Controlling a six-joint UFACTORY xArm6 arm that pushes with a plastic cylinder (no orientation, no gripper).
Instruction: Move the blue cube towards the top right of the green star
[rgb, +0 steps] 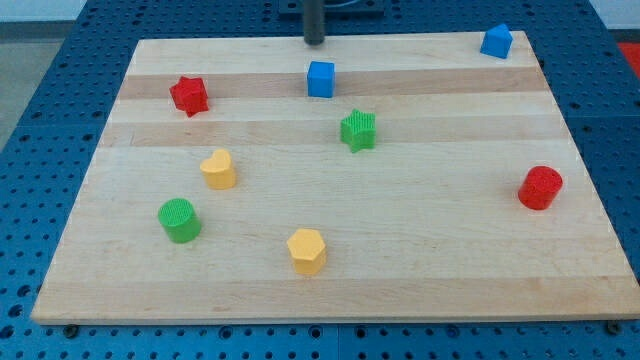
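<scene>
Cube (320, 78) just above-left of star (358, 130), below my tip (314, 42).

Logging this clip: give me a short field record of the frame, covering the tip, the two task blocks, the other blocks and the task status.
tip: my tip at the view's top, just above the blue cube, apart from it
target: green star, below-right of the cube
other blue block: top right corner
reds: star, cylinder
yellows: heart, hexagon
green cylinder
status: cube sits upper left of the star, not yet top right
</scene>
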